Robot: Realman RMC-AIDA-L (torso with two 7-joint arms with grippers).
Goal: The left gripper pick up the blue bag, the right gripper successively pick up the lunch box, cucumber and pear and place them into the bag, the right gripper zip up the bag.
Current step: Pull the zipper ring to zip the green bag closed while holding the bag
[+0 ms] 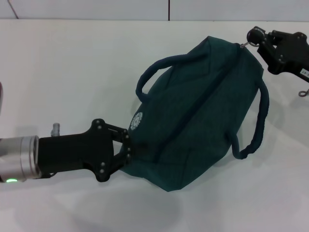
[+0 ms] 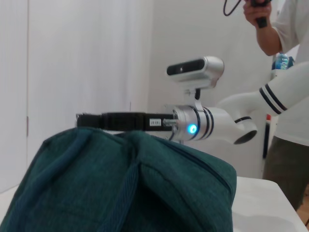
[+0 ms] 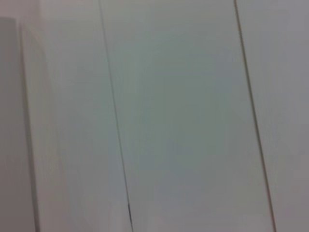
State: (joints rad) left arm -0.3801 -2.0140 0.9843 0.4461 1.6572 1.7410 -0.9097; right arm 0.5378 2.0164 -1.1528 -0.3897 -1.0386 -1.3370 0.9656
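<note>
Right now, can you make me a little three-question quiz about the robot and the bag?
1. True or false: the zip along the top of the bag looks closed.
2. Which hand is clamped on the bag's near end? A) left hand B) right hand
3. Fill in: the right hand is at the bag's far end, by the zip ____.

Key: 1 true. 2 A. 3 pull. The lunch box, cucumber and pear are nowhere in view, so they may already be inside.
</note>
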